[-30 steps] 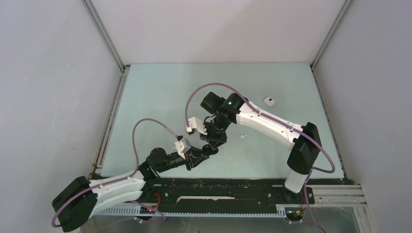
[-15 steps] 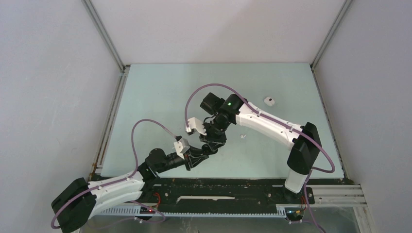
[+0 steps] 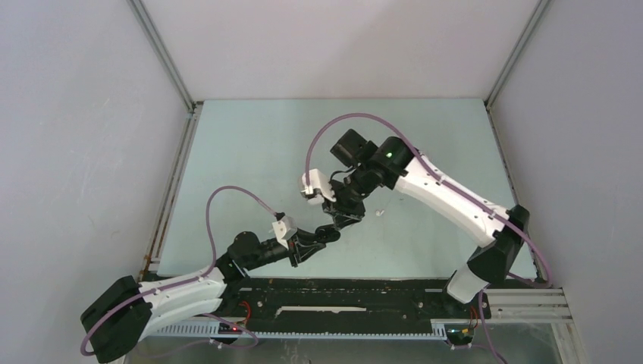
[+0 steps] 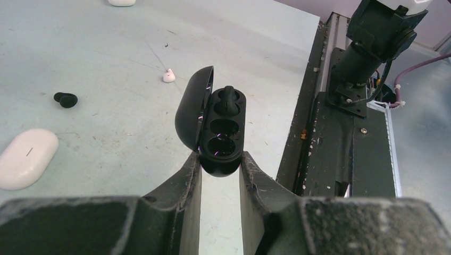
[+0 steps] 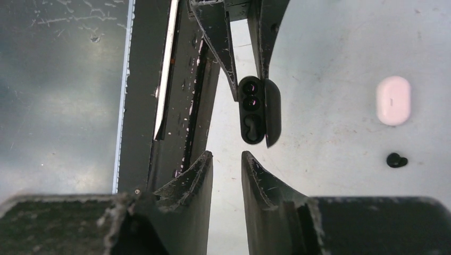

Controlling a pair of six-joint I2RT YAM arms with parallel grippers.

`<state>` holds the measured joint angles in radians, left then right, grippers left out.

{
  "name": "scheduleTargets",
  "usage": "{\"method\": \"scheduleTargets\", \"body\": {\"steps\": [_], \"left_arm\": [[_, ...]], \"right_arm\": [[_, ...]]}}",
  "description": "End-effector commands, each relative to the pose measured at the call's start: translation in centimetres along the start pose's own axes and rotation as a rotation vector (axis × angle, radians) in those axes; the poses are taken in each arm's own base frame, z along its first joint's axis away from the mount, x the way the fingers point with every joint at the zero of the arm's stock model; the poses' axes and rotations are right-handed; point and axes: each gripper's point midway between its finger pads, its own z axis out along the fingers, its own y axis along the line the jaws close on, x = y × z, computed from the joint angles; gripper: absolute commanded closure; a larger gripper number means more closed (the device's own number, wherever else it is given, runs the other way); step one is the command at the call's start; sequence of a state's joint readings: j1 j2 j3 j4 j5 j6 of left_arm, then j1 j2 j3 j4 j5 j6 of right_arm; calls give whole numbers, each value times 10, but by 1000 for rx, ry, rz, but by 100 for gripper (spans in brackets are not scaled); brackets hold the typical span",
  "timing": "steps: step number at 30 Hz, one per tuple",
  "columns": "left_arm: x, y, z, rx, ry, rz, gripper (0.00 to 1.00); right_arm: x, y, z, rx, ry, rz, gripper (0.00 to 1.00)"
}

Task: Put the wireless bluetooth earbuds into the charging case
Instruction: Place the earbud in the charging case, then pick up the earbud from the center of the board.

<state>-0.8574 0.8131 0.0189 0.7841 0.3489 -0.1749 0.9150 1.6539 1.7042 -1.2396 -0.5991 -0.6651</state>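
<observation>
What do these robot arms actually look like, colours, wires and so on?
The left arm and right arm are alike: white shells, chunky black joints, and a purple cable looping alongside. A green light glows on the right one. Each ends in two dark, scuffed, tapering fingers.

I was driving a robot test cell in a lab, not any lived-in room. Plain grey wall panels (image 3: 76, 167) closed it in on three sides, held by bare aluminium posts (image 3: 163, 53) rising from the far corners of the table (image 3: 250, 144), whose top was a scuffed pale green sheet. Along its near edge ran a black mounting rail (image 3: 356, 292) with the left arm (image 3: 182, 292) and right arm (image 3: 447, 197) bolted on. Purple cables (image 3: 227, 189) looped loose off both arms. A white slotted cable duct (image 3: 341, 334) ran below the rail, and a green status light (image 3: 390, 154) glowed on the right arm.
</observation>
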Motion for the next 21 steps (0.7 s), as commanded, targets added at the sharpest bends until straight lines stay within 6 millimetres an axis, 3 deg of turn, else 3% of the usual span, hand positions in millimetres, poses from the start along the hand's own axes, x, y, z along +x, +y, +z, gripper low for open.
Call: {"method": "scheduleTargets", "body": {"steps": [1, 6, 15, 21], "left_arm": [[-15, -5, 4, 31, -50, 30, 100], [-16, -4, 4, 22, -52, 26, 100], [-17, 15, -3, -95, -69, 34, 100], [-19, 22, -6, -141, -78, 36, 100]], "right_arm": [[-12, 3, -34, 41, -91, -7, 71], [4, -28, -36, 120, -118, 59, 71], [64, -169, -49, 477, -218, 417, 71], [96, -212, -14, 442, -153, 710, 78]]}}
